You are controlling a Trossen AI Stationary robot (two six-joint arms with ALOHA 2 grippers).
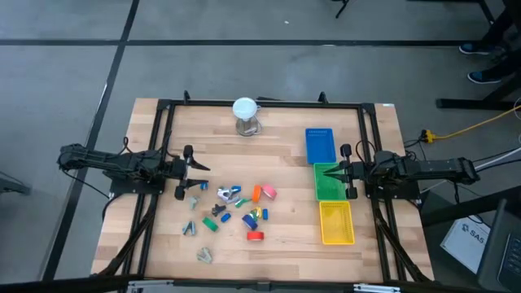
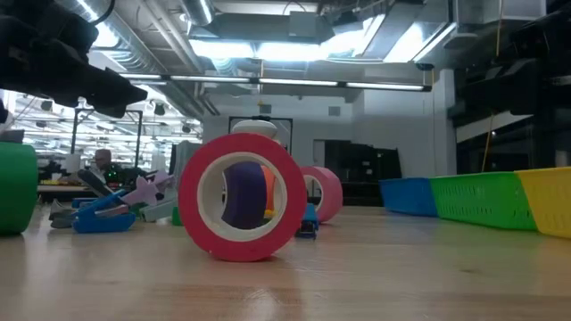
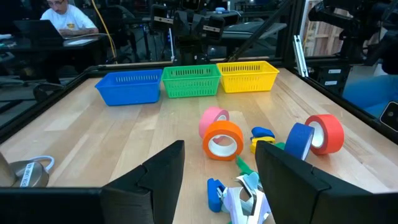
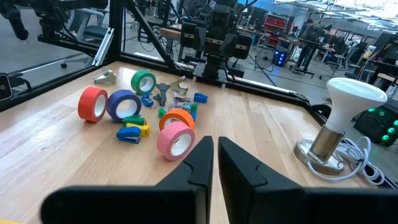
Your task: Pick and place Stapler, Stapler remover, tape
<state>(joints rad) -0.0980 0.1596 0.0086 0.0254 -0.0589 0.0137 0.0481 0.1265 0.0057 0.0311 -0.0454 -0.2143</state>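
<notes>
Pale wood is what you are working over: the tabletop (image 1: pixel 163 163) carries everything here. At its left edge your left gripper (image 1: pixel 198 187) hovers with its fingers half open and nothing between them, pointing in at the scattered pile. Just past its tips lie a grey metal staple remover (image 1: pixel 194 200) and small blue and green staplers (image 1: pixel 231 194) mixed with the rolls. Near the front edge, left of centre, sits another staple remover (image 1: pixel 203 255). In the pile toward the middle you have the tape: a green roll (image 1: pixel 208 222), a blue roll (image 4: pixel 123 104), an orange roll (image 3: pixel 222 139) touching a pink roll (image 3: pixel 212 118), and a red roll (image 1: pixel 255 236) nearest the front edge. Near the back edge stands a white lamp on a metal base (image 1: pixel 246 115). Toward the right edge three baskets run in a row from back to front: blue (image 1: pixel 320 145), green (image 1: pixel 329 189), yellow (image 1: pixel 336 223). Your right gripper (image 1: pixel 332 172) sits over the green basket, fingers pressed almost together, gripping nothing.
</notes>
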